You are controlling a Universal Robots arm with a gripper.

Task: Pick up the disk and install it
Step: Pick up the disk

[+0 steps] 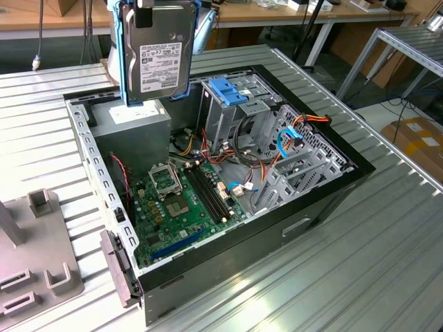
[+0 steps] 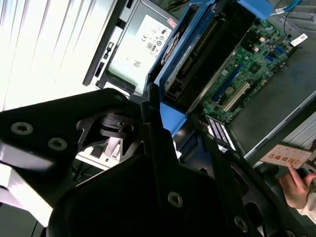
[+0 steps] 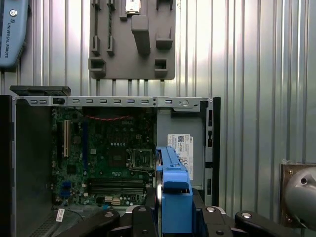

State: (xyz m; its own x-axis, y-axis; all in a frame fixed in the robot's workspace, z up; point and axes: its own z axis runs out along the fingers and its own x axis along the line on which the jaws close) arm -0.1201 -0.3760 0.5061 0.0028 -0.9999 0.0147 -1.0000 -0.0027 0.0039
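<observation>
Ribbed table [image 1: 387, 228] bears open case [image 1: 228, 252]; disk [image 1: 158, 55] hangs over power supply [image 1: 135, 124].

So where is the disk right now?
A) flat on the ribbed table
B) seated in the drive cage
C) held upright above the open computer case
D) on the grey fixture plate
C: the exterior view shows the disk upright over the computer case; in the first wrist view the gripper clamps its blue carrier.
</observation>
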